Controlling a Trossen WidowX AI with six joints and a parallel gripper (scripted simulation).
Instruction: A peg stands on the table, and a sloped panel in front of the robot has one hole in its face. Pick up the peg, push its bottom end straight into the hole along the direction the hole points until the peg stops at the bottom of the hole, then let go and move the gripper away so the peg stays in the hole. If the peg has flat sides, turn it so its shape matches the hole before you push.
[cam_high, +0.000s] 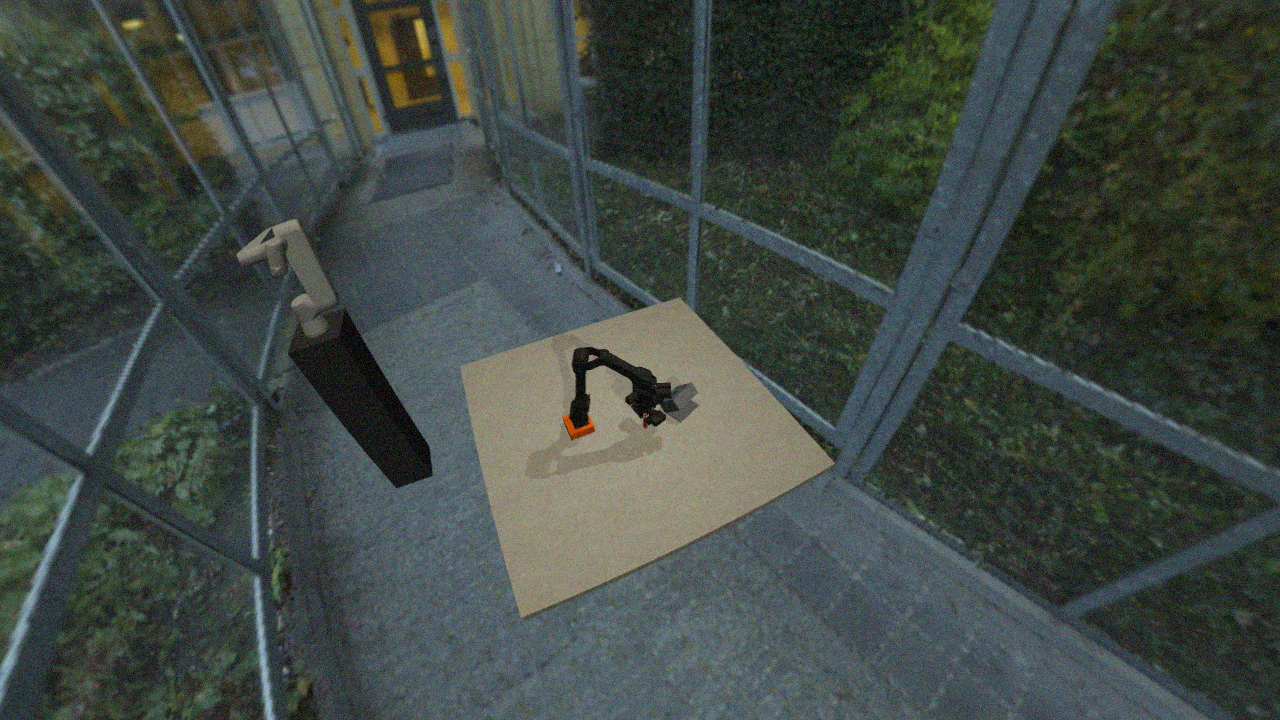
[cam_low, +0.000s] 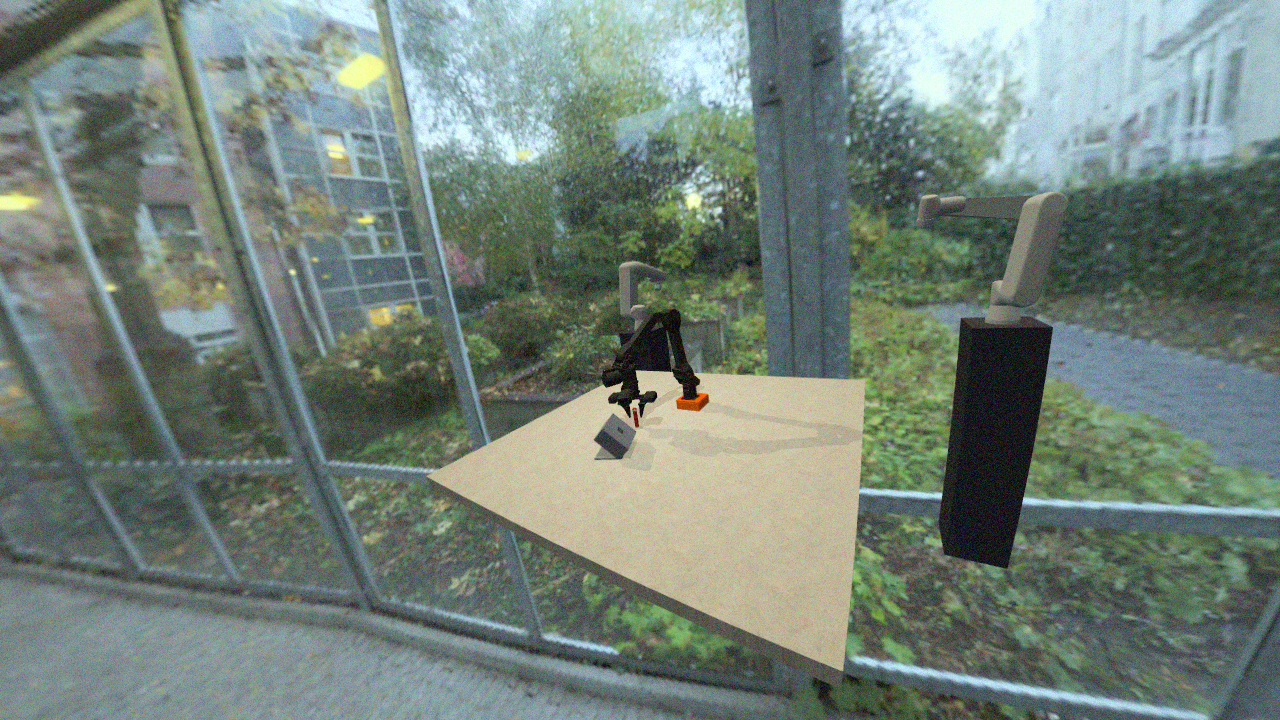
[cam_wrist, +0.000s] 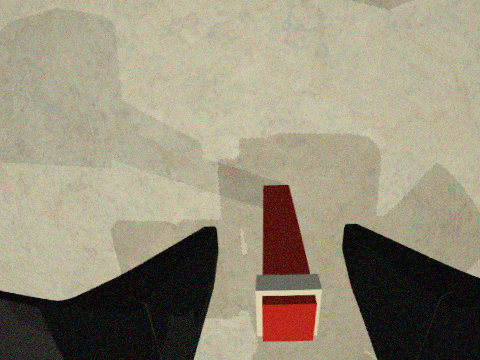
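The slender red square-sided peg with a grey-and-white collar (cam_wrist: 287, 294) stands upright on the tan fibreboard desk (cam_wrist: 100, 127), low in the middle of the wrist view, in the gap between the two black fingers of the claw (cam_wrist: 280, 254). The claw is about half open and closing, but bare desk shows on both sides of the peg, so nothing is gripped and neither finger touches it.

The peg sits slightly right of the gap's centre. The likely trouble, as I judge it, is that the right finger arrives first and shoves or tips the thin peg before the left one can pin it. A tilted hold would then spoil the push into the hole. Because the peg has flat sides, fingers that meet an edge and not a face could also twist it, leaving it out of line with the hole.

In the exterior view the claw (cam_low: 633, 400) hangs over the peg (cam_low: 635, 417) left of centre, with the small grey sloped panel (cam_low: 615, 437) just beside it, lower left. Its hole cannot be made out, and the panel is close enough to be clipped on the lift.
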